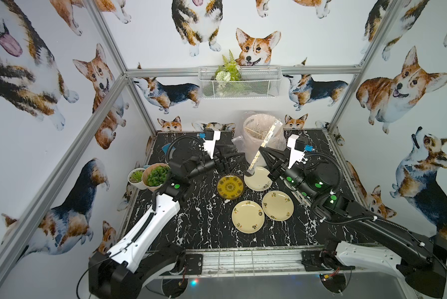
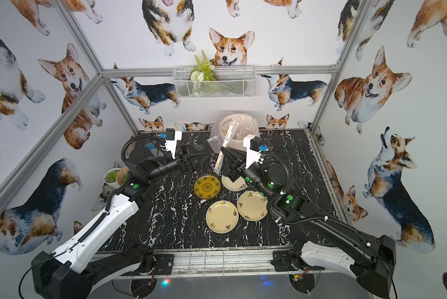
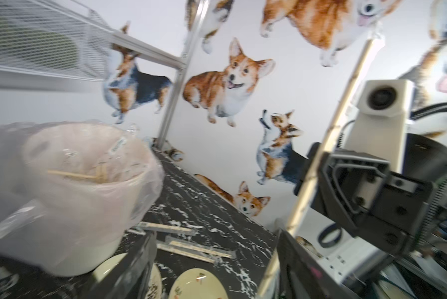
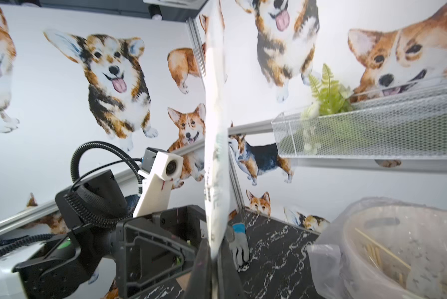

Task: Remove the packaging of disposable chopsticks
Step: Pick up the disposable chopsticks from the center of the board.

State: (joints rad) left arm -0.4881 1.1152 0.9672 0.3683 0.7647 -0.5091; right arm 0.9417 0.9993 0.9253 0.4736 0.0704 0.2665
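My right gripper (image 1: 262, 149) (image 4: 213, 264) is shut on a pair of disposable chopsticks (image 1: 254, 161) (image 3: 321, 160) still in its clear packaging (image 4: 214, 129) (image 2: 227, 136). The pair stands tilted in front of the bin, its lower end above a cream plate. My left gripper (image 1: 234, 161) (image 3: 214, 269) is open just to the left of it. In the left wrist view the pair's lower part runs close along the inner side of one finger (image 3: 295, 259); I cannot tell whether they touch. Two more packaged pairs (image 3: 191, 248) lie on the table beside the bin.
A pink-lined bin (image 1: 262, 137) (image 3: 87, 181) with loose sticks and wrappers stands at the back. A dark yellow plate (image 1: 230, 186) and three cream plates (image 1: 247, 217) lie mid-table. Two potted plants (image 1: 155, 176) sit left. A grey glove (image 4: 239, 248) lies at the back.
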